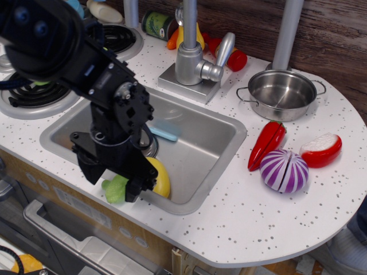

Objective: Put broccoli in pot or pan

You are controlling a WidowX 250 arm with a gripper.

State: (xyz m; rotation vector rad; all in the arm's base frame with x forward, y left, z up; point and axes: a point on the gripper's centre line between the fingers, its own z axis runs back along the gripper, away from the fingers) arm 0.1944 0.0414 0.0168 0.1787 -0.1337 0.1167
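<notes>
While the task is barely begun, a black gripper [113, 180] hangs low over the front-left corner of a steel sink [215, 123]. Its fingers straddle the light-green broccoli [115, 189], which sits at the sink's front rim; they have not closed on it. Just right lies a yellow toy [159, 177]. Further right, well apart on the counter, the shiny pot [282, 94] stands empty. Grasping, lifting and carrying all appear left to do.
</notes>
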